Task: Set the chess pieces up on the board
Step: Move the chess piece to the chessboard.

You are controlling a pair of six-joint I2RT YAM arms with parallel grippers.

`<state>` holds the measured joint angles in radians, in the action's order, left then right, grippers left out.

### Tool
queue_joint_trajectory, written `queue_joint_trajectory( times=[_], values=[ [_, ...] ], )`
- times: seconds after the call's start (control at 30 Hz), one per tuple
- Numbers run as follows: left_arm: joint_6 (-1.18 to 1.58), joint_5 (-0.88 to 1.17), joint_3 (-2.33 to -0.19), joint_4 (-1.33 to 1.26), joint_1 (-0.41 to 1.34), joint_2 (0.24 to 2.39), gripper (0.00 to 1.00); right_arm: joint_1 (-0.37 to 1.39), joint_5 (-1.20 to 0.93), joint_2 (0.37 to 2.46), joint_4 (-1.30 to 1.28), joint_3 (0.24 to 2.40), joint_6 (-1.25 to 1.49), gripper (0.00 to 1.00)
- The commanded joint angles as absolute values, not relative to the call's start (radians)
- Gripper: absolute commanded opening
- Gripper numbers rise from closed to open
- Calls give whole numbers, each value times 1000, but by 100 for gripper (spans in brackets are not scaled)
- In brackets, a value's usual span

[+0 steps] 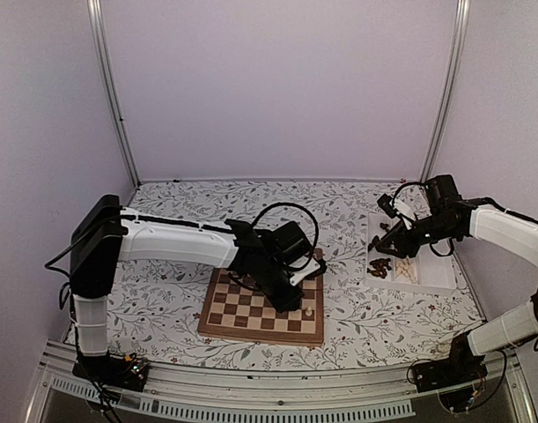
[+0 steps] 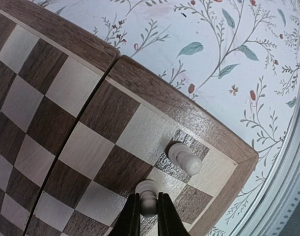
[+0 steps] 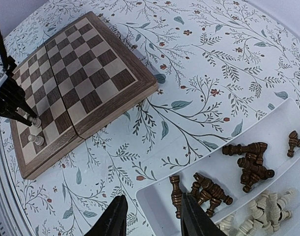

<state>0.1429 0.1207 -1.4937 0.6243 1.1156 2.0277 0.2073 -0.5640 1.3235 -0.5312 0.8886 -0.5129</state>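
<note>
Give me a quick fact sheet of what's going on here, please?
Board: wooden chessboard on flowered cloth, nearly bare
On board: one pale pawn standing near a corner
Left pincer: shut on a second pale pawn beside it
Right pincer: open, empty, over the white tray
Tray: dark pieces and pale pieces lying loose

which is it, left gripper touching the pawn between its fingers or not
Touching. Left wrist view shows the left gripper closed against both sides of the pale pawn.

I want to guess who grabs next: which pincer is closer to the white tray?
Right. The right pincer hangs open over one end of the white tray; the left pincer is off at the board, shut on a pale piece.
</note>
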Motion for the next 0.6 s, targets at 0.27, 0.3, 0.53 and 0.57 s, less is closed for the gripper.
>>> queue_joint_trajectory(
  times=[0.27, 0.3, 0.53, 0.57],
  values=[
    [174, 72, -1439, 649, 1159, 1926, 5, 207, -600, 1347, -529, 888, -522, 40],
    [177, 68, -1434, 653, 1159, 1925, 4, 207, -601, 1347, -529, 888, -522, 40],
    [183, 47, -1397, 662, 1159, 1917, 3, 206, -604, 1350, -529, 887, -525, 40],
    [183, 46, -1395, 662, 1158, 1918, 3, 207, -604, 1350, -529, 887, -526, 40]
  ],
)
